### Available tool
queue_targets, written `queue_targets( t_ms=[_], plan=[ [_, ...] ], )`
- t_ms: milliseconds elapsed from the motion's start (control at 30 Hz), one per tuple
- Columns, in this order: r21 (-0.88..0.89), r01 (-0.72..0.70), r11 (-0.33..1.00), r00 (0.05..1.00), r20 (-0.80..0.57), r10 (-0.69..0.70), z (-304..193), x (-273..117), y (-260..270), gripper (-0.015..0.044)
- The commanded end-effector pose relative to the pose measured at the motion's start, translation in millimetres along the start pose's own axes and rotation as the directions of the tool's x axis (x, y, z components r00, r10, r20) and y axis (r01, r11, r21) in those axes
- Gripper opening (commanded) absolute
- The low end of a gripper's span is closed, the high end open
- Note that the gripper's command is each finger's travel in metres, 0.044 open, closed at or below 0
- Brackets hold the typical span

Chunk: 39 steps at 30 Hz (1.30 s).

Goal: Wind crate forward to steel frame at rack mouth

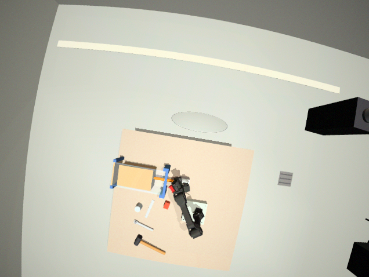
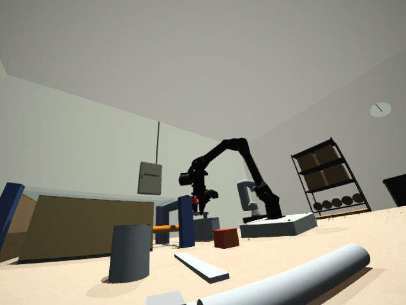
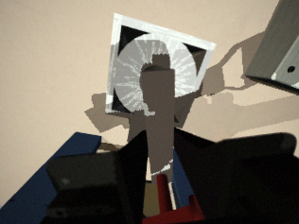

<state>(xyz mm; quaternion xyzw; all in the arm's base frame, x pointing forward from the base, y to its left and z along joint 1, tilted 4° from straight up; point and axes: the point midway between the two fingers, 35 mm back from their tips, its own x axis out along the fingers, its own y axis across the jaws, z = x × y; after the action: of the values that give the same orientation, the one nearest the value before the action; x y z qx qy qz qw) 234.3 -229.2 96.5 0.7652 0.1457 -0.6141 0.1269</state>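
The tan crate (image 1: pixel 135 177) (image 2: pixel 88 226) sits flat inside the clear-panelled cubby. A gap separates its front from the blue steel frame (image 1: pixel 163 190) (image 2: pixel 186 223) at the mouth. The orange strap (image 1: pixel 161 178) (image 2: pixel 165 228) runs from the crate toward the winch (image 1: pixel 185 181) (image 2: pixel 205 229) (image 3: pixel 130 77). The grey handle (image 3: pixel 161 103) lies across the winch top, its hub end over the disc's centre. My gripper (image 1: pixel 177 181) (image 2: pixel 202 213) (image 3: pixel 158 132) is shut on the handle near its outer end. A red part (image 1: pixel 171 188) (image 3: pixel 163 193) shows beside the fingers. The key and hole are hidden.
A red block (image 1: pixel 166 204) (image 2: pixel 225 238) lies in front of the blue frame. A flat white bar (image 1: pixel 149 208) (image 2: pixel 202 267), a grey cylinder (image 1: pixel 137 207) (image 2: pixel 129 254), a wrench (image 1: pixel 144 225) and a hammer (image 1: pixel 152 247) lie farther off. My base plate (image 2: pixel 279 226) (image 3: pixel 279 60) stands near the winch.
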Motion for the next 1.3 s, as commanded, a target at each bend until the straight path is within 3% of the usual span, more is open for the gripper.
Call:
queue_targets(
  t_ms=[0, 1067, 1267],
  plan=[
    [-0.003, 0.002, 1.000, 1.000, 0.004, -0.002, -0.4, 1.4, -0.2, 0.0000],
    [0.002, 0.003, 1.000, 1.000, 0.003, -0.003, 0.1, 4.8, -0.2, 0.0000],
    [0.080, -0.009, 0.997, 1.000, 0.004, 0.008, 0.6, 5.8, 3.1, 0.0000]
  ],
)
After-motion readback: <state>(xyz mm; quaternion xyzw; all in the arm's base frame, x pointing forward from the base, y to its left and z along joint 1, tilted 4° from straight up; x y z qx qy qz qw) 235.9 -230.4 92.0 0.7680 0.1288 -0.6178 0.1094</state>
